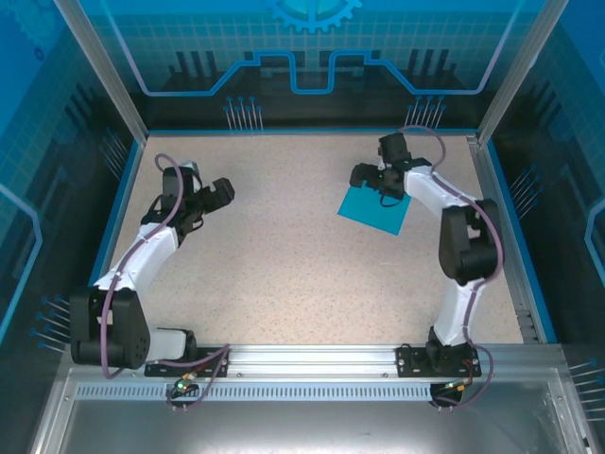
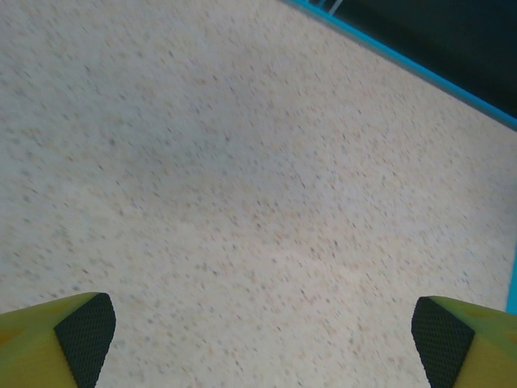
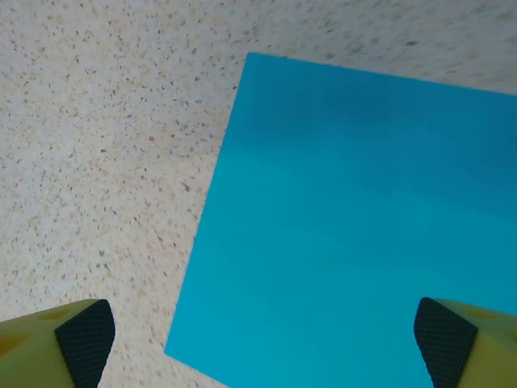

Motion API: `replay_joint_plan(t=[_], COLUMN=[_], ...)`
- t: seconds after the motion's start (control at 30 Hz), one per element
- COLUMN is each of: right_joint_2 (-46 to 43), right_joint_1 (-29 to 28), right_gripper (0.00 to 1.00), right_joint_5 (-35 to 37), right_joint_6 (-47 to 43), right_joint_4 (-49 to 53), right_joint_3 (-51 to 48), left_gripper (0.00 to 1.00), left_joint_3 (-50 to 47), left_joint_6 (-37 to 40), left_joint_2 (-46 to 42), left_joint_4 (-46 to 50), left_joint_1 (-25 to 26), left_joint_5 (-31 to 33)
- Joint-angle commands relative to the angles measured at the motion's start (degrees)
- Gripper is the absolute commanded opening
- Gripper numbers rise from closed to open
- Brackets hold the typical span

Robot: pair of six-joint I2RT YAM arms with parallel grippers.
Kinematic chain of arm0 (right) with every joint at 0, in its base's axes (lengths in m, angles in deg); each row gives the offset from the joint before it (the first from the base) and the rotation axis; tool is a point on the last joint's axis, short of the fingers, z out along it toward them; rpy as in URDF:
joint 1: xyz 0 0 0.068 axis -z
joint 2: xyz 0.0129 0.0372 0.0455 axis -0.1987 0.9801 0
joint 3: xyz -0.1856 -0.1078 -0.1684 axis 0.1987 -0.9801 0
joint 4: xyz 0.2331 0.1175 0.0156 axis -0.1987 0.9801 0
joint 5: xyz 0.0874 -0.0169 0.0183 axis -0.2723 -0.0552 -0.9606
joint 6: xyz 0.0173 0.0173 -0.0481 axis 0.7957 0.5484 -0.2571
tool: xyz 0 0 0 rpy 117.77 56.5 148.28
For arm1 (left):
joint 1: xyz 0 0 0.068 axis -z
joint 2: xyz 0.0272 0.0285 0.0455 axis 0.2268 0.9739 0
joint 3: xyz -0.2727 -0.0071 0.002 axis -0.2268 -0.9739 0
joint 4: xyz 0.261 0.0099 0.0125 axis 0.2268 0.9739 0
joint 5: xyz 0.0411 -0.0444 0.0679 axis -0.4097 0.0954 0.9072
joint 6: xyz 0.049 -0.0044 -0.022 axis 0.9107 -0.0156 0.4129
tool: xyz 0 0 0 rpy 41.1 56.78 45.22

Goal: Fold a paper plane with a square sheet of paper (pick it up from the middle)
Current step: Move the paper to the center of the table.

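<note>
Beneath right tool (image 1: 376, 183), square sheet (image 1: 374, 214) lies partly hidden.

- Table top (image 1: 284, 255): beige, finely speckled with dark and tan flecks, matte finish.
- Blue edging strip (image 1: 302, 131): ran along the far edge of the table top and down both sides.
- Back panel (image 1: 189, 47): translucent blue, gridded, printed with a lighter blue stepped line; gear motif (image 1: 317, 11) at top centre.
- Aluminium posts (image 1: 99, 66): stood slanted at the far-left and far-right corners.
- Slotted aluminium rail (image 1: 312, 357): lay across the near edge.
- Grey metal sheet (image 1: 302, 426): sat nearer than the rail, with a row of small slots along its far edge.
</note>
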Motion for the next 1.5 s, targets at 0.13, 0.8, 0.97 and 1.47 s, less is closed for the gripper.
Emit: replay_joint_plan(t=[0.13, 0.8, 0.97, 1.47], right_joint_2=[12.17, 2.96, 1.51, -5.03], right_joint_1=[-0.55, -17.41, -27.00, -27.39], right_gripper=[0.99, 0.99, 0.99, 0.99], right_joint_5=[-0.01, -4.72, -6.20, 4.73], right_joint_6=[5.75, 19.33, 28.27, 16.79], right_joint_4=[6.70, 7.36, 5.13, 24.67], right_joint_3=[12.47, -11.45, -14.90, -6.98], left_gripper=[0.98, 0.98, 0.98, 0.99], left_joint_3=[2.75, 1.00, -0.55, 1.42], left_joint_6=[-2.51, -4.84, -4.86, -4.63], left_joint_2=[0.74, -0.44, 0.73, 1.61], left_joint_4=[4.42, 4.25, 4.31, 6.41], left_joint_1=[0.77, 3.68, 4.38, 4.47], left_joint_5=[-5.90, -4.54, -7.04, -13.26])
